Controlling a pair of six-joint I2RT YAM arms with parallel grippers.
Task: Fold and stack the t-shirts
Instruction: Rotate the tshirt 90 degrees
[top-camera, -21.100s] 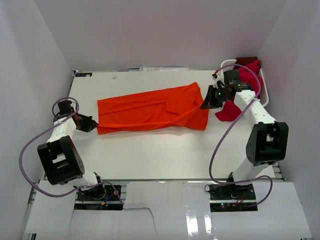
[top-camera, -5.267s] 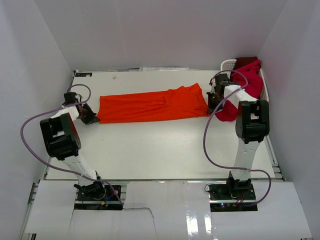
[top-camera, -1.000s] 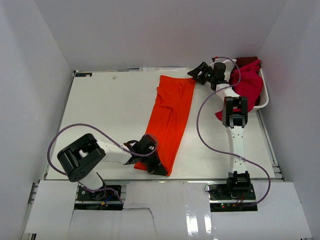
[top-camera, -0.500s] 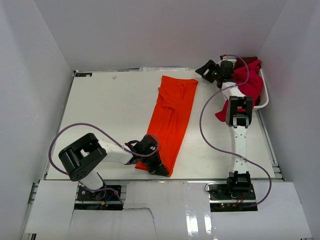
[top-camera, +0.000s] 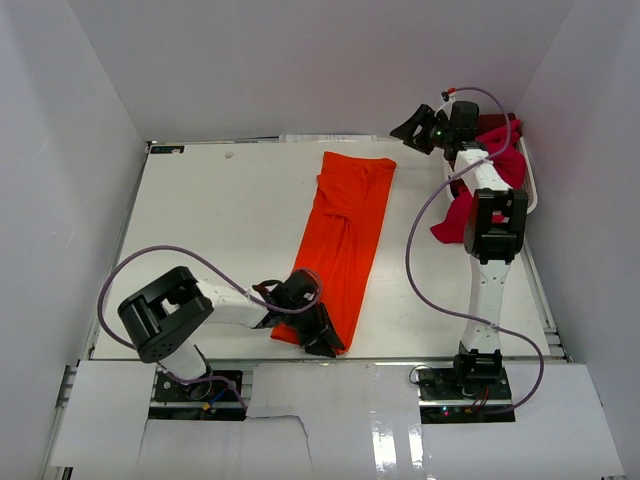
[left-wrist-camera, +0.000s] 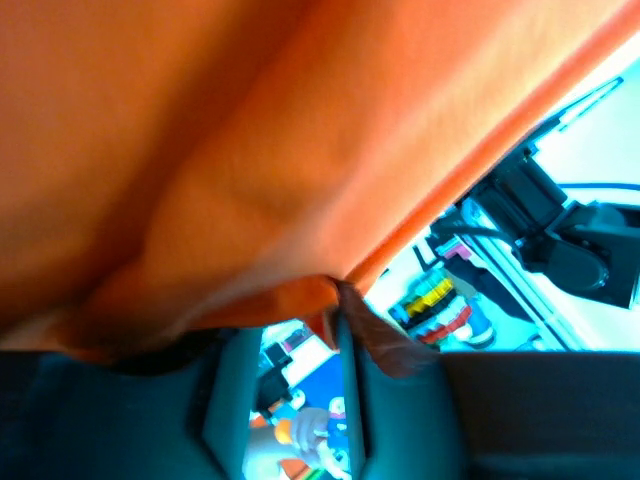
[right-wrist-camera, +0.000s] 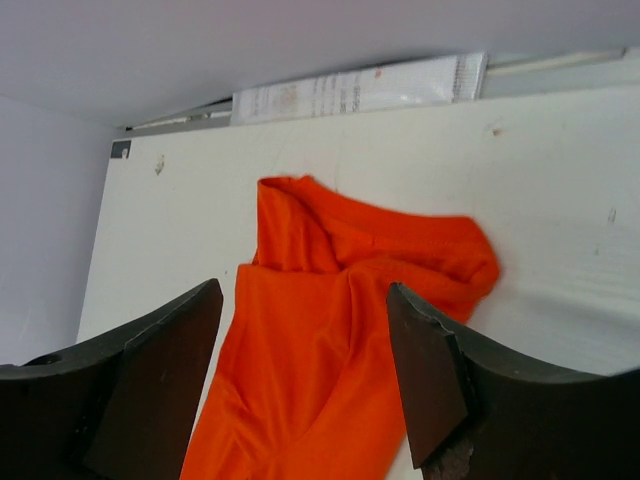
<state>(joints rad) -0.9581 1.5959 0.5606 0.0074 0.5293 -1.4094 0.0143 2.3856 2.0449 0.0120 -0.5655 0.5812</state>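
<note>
Showing parted only in its wrist view, the left pincer (left-wrist-camera: 296, 345) touches the orange t-shirt (left-wrist-camera: 250, 130); right pincer (right-wrist-camera: 305, 300) spread wide.

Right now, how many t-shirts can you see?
3: the orange t-shirt lies stretched down the middle of the table; a crimson t-shirt is bunched at the far right; a dark red t-shirt peeks out behind it. More may be hidden underneath.

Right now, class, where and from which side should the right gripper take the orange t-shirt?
The orange t-shirt lies flat as a long strip, its far end nearest the open right gripper; probably pinch that end's right corner from above.
</note>
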